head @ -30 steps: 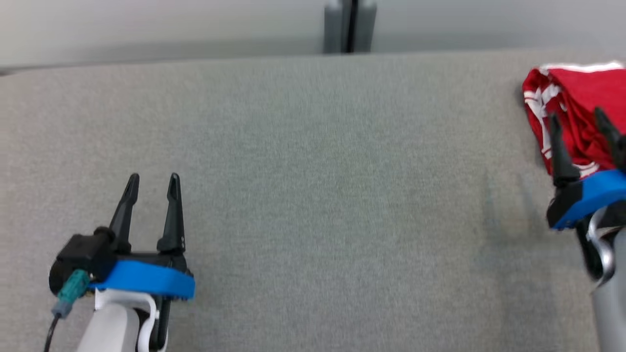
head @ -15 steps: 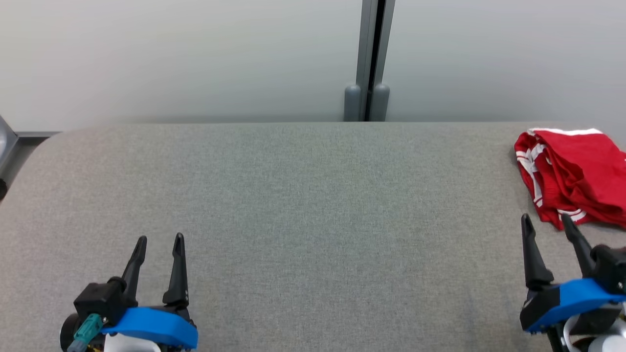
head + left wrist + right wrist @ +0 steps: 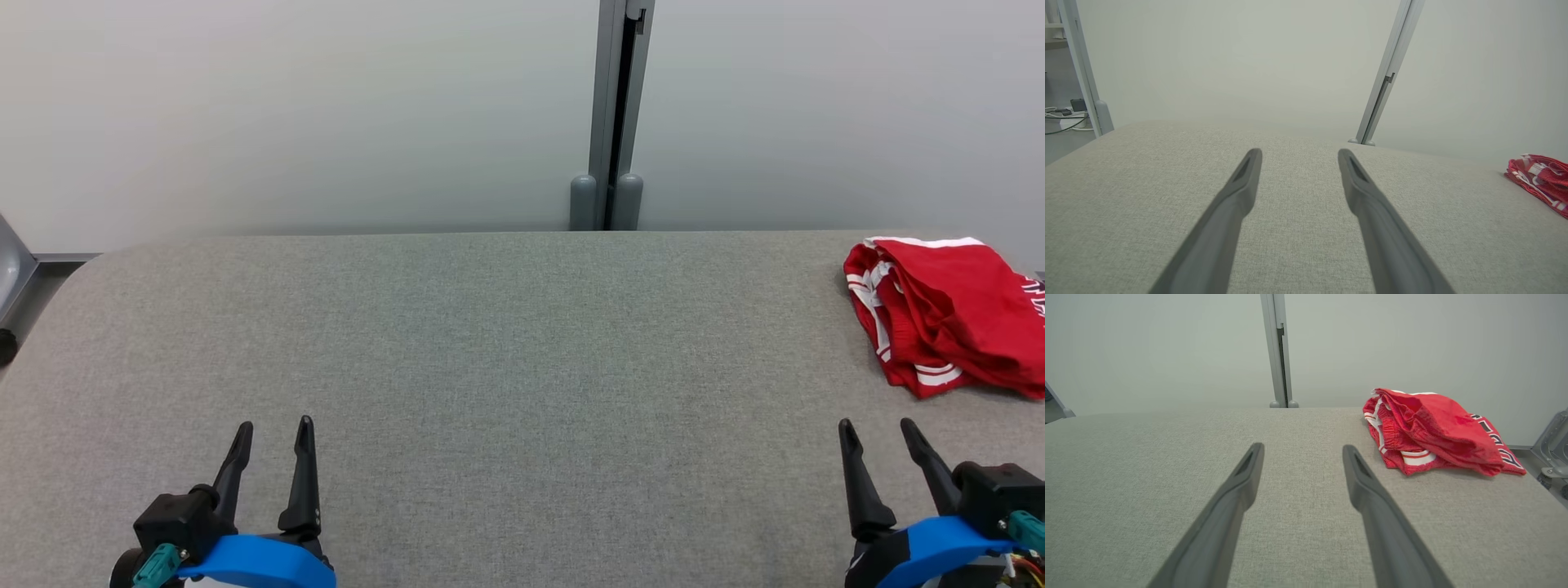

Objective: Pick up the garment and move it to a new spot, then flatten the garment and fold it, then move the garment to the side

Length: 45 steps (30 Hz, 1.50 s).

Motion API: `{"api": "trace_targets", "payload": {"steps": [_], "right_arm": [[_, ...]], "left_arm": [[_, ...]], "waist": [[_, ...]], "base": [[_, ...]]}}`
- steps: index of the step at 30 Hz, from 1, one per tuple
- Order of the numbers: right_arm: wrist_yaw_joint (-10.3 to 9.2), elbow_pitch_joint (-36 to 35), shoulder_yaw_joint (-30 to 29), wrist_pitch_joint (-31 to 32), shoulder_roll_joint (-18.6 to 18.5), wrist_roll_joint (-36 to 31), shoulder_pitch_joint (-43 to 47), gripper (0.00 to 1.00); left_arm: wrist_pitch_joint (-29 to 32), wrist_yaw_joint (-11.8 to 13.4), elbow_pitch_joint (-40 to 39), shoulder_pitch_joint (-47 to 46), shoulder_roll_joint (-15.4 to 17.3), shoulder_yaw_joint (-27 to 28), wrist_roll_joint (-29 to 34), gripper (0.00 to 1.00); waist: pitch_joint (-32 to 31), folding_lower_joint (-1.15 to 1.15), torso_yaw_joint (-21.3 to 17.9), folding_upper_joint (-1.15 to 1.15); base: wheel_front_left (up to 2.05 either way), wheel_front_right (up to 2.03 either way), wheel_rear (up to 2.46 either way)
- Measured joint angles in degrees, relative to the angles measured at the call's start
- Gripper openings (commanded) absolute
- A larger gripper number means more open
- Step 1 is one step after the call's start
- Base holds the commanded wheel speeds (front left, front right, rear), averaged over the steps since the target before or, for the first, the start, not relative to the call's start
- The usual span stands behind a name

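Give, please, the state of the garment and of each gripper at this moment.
red garment, folded into a rough packet at the right end of the grey table, not held.
left gripper, open, empty.
right gripper, open, empty, short of the garment.

You've got a red garment [image 3: 947,314] with white stripes and white trim along its edges. The right wrist view adds dark letters [image 3: 1496,443] edged in white on one hem. Your table [image 3: 522,367] is plain mid-grey fabric with a fine woven fleck. Your left claw [image 3: 275,425] has black fingers [image 3: 304,482], a bright blue band [image 3: 261,563] at the base and a teal plug [image 3: 162,562] beside it. Your right claw [image 3: 876,425] has the same black and blue, with a teal plug too. The wall [image 3: 286,114] is pale grey-white and plain. The post [image 3: 612,114] is darker grey with a black slot down it.
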Motion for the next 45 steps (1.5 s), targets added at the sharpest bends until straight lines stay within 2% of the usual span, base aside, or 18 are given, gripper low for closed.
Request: {"api": "trace_targets", "payload": {"steps": [28,29,35,45], "right_arm": [[0.00,3.3,1.0,-1.4,0.0,1.2,-0.3,1.00],[0.00,3.5,1.0,-1.4,0.0,1.2,-0.2,0.00],[0.00,6.9,1.0,-1.2,0.6,1.4,0.6,0.00],[0.00,7.5,0.9,0.2,0.6,12.1,0.4,0.00]], "left_arm": [[-0.3,0.0,0.9,0.4,0.2,-0.5,-0.9,1.00],[-0.2,0.0,1.1,0.4,0.1,-0.5,-0.9,0.00],[0.0,0.0,3.8,2.8,-1.1,-0.6,-1.0,0.00],[2.9,-0.2,3.1,2.9,-1.9,1.4,-9.9,0.00]], "waist": [[0.2,0.00,-1.2,0.01],[0.2,0.00,-1.2,0.01],[0.2,0.00,-1.2,0.01],[0.4,0.00,-1.3,0.01]], "base": [[0.00,0.00,0.00],[0.00,0.00,0.00],[0.00,0.00,0.00],[0.00,0.00,0.00]]}}
